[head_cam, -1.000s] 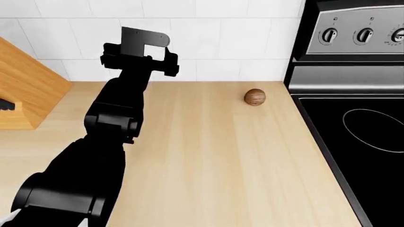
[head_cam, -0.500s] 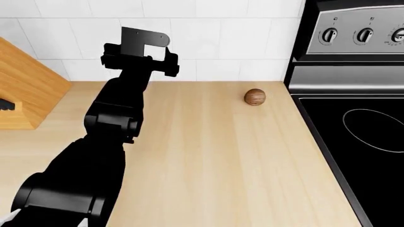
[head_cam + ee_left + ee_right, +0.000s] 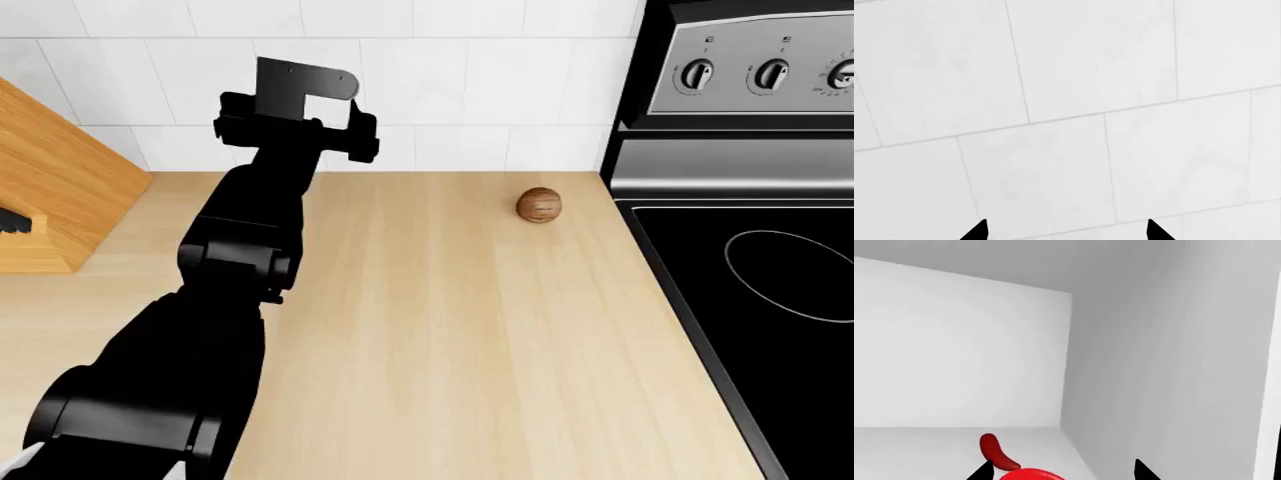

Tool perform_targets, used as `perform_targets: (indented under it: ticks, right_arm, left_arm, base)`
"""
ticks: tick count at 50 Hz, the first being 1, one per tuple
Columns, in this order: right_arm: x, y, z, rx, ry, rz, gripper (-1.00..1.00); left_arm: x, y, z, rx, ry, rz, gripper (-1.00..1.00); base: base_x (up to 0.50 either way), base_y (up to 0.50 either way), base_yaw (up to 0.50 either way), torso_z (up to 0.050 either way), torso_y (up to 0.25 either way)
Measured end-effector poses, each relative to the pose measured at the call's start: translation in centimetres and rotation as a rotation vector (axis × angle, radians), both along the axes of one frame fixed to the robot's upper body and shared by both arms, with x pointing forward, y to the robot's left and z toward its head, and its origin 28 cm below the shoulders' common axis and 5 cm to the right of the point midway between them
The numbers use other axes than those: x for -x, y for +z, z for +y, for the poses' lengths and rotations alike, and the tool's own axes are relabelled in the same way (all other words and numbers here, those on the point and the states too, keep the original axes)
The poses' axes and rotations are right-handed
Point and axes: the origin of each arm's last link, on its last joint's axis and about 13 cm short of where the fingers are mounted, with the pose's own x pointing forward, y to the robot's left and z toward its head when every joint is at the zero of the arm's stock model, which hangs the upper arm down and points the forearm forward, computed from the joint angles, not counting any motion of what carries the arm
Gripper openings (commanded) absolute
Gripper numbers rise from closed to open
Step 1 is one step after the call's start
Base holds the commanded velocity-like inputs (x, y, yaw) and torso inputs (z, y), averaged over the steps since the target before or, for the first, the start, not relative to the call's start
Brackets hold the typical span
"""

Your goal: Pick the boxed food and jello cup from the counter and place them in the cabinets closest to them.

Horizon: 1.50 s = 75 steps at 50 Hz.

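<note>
In the right wrist view the jello cup [image 3: 1029, 474] shows only its red lid and curled red pull tab, low inside a white cabinet [image 3: 961, 355]. My right gripper [image 3: 1062, 471] is open; the lid sits between its fingertips, close to one and apart from the other. In the head view my left gripper [image 3: 304, 92] is raised above the back of the counter [image 3: 467, 330], pointing at the tiled wall. It is open [image 3: 1066, 231] with nothing between its tips. The boxed food is out of view. The right arm does not show in the head view.
A brown walnut-like ball [image 3: 538, 204] lies on the counter near the stove. The black glass stovetop [image 3: 761, 290] and its knob panel [image 3: 747, 70] fill the right side. A wooden knife block [image 3: 54, 190] stands at the left. White tiles [image 3: 1067, 100] back the counter.
</note>
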Motion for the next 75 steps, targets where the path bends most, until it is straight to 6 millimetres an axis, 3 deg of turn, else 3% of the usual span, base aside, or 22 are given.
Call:
perform_targets:
  ticks: [24, 35, 45, 51, 59, 75]
  right_arm:
    - [2.4, 0.6, 0.9, 0.023, 0.096, -0.18, 1.0]
    - [3.1, 0.6, 0.7, 0.037, 0.104, -0.209, 1.0]
    - [3.3, 0.6, 0.5, 0.038, 0.128, -0.21, 1.0]
    - [3.5, 0.0, 0.6, 0.008, 0.096, -0.196, 1.0]
    - [5.2, -1.5, 1.8, 0.023, 0.153, -0.151, 1.0]
    - [7.4, -3.0, 1.7, 0.055, 0.197, -0.122, 1.0]
  left_arm:
    - [-0.1, 0.3, 0.1, 0.031, 0.005, -0.006, 1.0]
    - [-0.1, 4.4, -0.1, 0.121, -0.005, -0.133, 1.0]
    - [1.8, 7.8, -0.3, 0.132, 0.003, -0.244, 1.0]
    - [3.1, 8.9, -0.4, 0.12, 0.002, -0.282, 1.0]
    - [4.7, 10.1, -0.5, 0.114, -0.002, -0.313, 1.0]
    - [7.7, 12.7, -0.5, 0.123, -0.013, -0.382, 1.0]
  base:
    - [0.0, 0.0, 0.0, 0.0, 0.0]
    - [0.0, 0.0, 0.0, 0.0, 0.0]
    - [0.0, 0.0, 0.0, 0.0, 0.0]
    - [0.0, 0.0, 0.0, 0.0, 0.0]
    - [0.0, 0.0, 0.0, 0.0, 0.0]
    - [0.0, 0.0, 0.0, 0.0, 0.0]
